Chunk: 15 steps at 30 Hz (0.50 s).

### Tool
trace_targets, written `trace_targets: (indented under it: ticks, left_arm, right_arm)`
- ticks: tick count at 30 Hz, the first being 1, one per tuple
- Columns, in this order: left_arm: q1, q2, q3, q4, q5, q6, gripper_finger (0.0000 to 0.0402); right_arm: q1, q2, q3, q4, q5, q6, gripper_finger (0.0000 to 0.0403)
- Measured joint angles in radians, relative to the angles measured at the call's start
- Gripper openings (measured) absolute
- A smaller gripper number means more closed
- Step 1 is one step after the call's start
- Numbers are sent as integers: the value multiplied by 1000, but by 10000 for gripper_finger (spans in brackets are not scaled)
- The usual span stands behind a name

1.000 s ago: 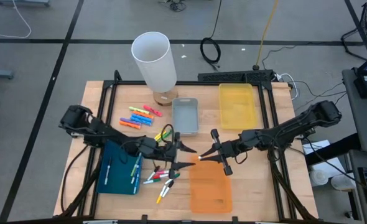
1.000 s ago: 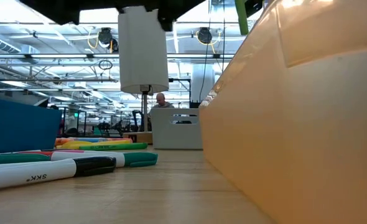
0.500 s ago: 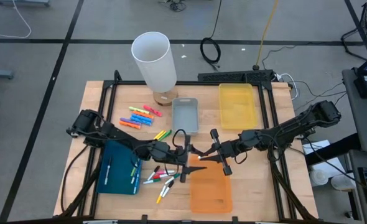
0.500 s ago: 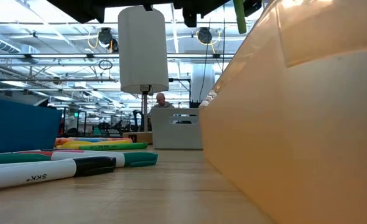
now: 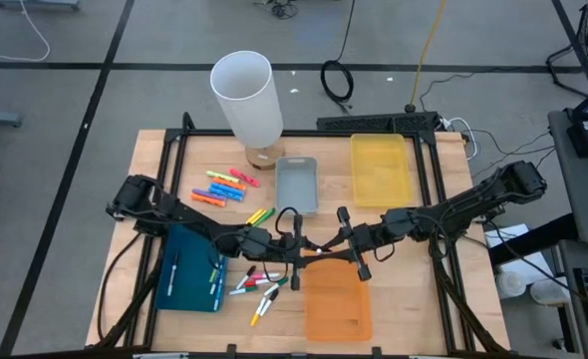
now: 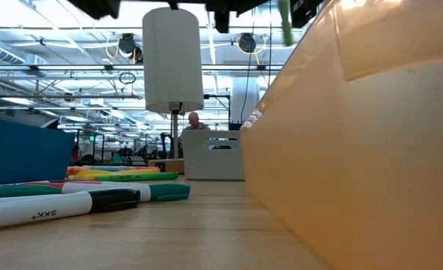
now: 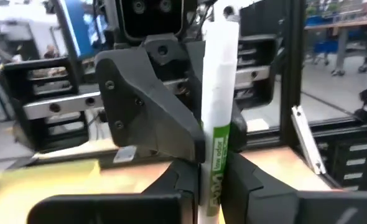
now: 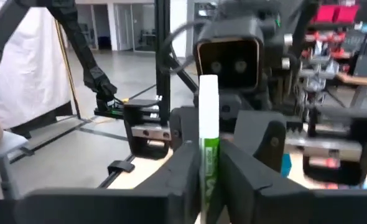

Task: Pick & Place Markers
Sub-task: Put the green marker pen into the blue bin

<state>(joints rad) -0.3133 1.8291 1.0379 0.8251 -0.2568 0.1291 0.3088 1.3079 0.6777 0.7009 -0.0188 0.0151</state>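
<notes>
A white marker (image 7: 216, 93) with a green label stands upright in the air over the table's middle (image 5: 319, 250). My left gripper (image 5: 307, 250) reaches level from the left and is shut on it. My right gripper (image 5: 331, 249) faces it from the right. Its fingers (image 8: 186, 171) stand close on either side of the same marker (image 8: 208, 106), slightly apart from it. Loose markers (image 5: 222, 187) lie flat on the table at the far left, and more (image 5: 259, 284) lie near the blue tray (image 5: 179, 284). My left gripper pinches the marker's green-labelled part (image 7: 213, 177) between its two fingers. The fingers come level from the table's left and lie across the marker. The marker stands upright in the hold, lifted clear of the table, its white end rising above the fingers.
An orange tray (image 5: 337, 304) lies just below and near the two grippers, and its wall fills the right part of the low view (image 6: 357, 150). A grey tray (image 5: 296, 184) and a yellow tray (image 5: 380, 168) lie farther back. A tall white cylinder (image 5: 246, 95) stands at the far edge.
My left gripper has moved toward the table's right, up to the marker at my right gripper. Its fingers, wide apart before, have shut on the marker. The marker has stayed upright at the same place.
</notes>
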Motion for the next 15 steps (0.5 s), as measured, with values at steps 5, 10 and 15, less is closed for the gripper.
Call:
trace_targets:
  ticks: [5,10,15]
  left_arm:
    - [-48,-149,0,-329,-182,-27,35]
    - [-121,-350,1,-817,-328,-348,35]
    - [-226,-488,0,-1246,-479,-830,35]
  right_arm:
    - [2,-37,2,-128,99,7,115]
    - [8,-94,-3,-316,153,73,145]
    - [23,-160,-3,-510,154,190,151]
